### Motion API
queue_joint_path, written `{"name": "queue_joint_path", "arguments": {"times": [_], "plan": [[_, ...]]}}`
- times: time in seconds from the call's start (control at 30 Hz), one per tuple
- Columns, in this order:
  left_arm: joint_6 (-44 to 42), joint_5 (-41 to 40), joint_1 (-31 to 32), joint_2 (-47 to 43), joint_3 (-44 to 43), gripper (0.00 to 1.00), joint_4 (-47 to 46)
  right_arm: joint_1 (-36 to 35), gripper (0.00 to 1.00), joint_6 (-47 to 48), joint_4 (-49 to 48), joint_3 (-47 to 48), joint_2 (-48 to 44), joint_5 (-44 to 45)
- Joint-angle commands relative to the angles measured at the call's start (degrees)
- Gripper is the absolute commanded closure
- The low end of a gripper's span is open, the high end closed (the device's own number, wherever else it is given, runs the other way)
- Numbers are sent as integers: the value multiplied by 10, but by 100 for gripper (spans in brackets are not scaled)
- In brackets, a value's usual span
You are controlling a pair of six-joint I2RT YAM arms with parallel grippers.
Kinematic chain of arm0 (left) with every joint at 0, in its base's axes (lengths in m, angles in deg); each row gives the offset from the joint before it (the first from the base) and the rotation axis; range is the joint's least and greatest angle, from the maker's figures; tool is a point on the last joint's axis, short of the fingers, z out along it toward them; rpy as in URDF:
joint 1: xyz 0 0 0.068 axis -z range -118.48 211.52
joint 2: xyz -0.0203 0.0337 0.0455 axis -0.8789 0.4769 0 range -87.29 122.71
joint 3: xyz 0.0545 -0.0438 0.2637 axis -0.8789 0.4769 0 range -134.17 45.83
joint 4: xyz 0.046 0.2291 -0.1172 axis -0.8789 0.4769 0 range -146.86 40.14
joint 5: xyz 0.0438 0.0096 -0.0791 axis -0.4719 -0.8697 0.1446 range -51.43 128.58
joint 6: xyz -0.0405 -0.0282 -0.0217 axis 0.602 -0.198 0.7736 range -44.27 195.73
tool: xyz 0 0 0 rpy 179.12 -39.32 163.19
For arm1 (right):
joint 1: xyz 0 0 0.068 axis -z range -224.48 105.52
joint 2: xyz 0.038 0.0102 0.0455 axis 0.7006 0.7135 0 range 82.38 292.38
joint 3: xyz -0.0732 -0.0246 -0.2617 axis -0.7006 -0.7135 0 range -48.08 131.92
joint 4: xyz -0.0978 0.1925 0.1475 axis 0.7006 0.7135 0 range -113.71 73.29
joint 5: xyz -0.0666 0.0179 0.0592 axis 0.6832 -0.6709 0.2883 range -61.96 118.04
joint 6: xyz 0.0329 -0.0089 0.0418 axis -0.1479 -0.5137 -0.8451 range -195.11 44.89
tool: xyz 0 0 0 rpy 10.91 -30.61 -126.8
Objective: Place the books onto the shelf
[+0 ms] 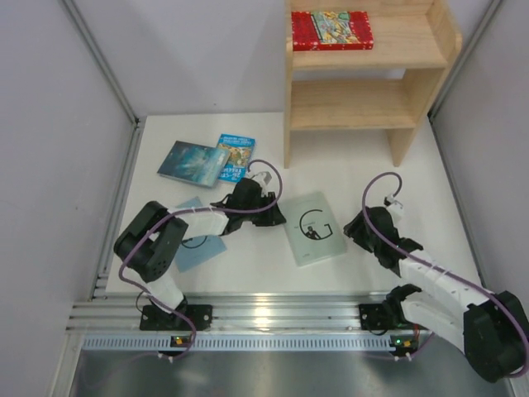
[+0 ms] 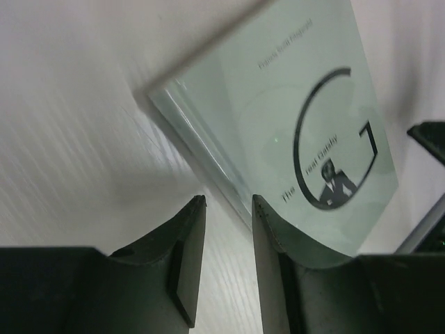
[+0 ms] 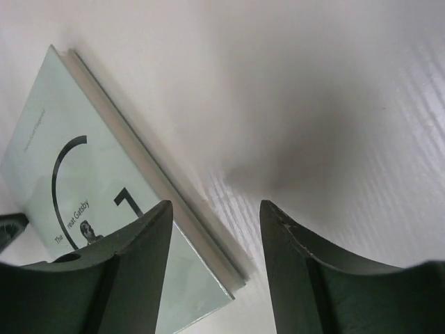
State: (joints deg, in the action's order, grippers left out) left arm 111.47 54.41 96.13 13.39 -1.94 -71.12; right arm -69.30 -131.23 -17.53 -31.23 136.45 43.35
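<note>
1. A pale book [image 1: 197, 248] lies mostly hidden under the left arm [image 1: 157, 240]; we cannot read its cover.
2. We see the left gripper [image 2: 228, 202] and right gripper [image 3: 217, 205] flanking the G-marked book [image 1: 314, 228], jaws parted, nothing between them.
3. Farther off, the teal book [image 1: 188, 161] touches the blue book [image 1: 235, 155].
4. The red book [image 1: 331, 30] lies on the top tier of the shelf [image 1: 413, 50].

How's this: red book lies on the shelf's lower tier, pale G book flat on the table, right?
Wrong tier: the red book lies on the upper tier of the shelf, as the top external view shows. The pale G book does lie flat on the table.
</note>
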Motion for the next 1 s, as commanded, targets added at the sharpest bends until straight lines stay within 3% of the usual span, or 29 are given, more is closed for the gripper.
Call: {"name": "queue_joint_path", "arguments": {"times": [0.0,0.07,0.13,0.17,0.27,0.33,0.4,0.53,0.63,0.73,0.97], "plan": [[15,-42,29,-85,34,62,28,20,45,100,53,91,-8,-17],[14,-68,30,-101,26,62,72,21,36,93,133,120,-16,-16],[-3,-129,27,-94,-28,59,125,21,28,81,159,128,-37,-28],[-6,-143,22,-85,-53,59,196,21,24,90,150,123,-46,-48],[-2,-132,12,-52,-114,59,253,33,20,233,73,128,-24,-104],[23,-77,13,-56,-82,57,211,50,16,308,51,158,41,-120],[62,-42,13,-58,-51,57,122,67,11,332,45,174,86,-192],[93,-6,16,-24,-20,67,86,76,9,377,7,188,183,-249],[109,-1,19,-6,4,86,61,77,8,391,-20,192,242,-303],[130,3,23,4,22,100,40,49,7,378,-57,185,273,-365],[145,7,32,8,42,100,27,-10,8,284,-163,168,279,-423]]}}
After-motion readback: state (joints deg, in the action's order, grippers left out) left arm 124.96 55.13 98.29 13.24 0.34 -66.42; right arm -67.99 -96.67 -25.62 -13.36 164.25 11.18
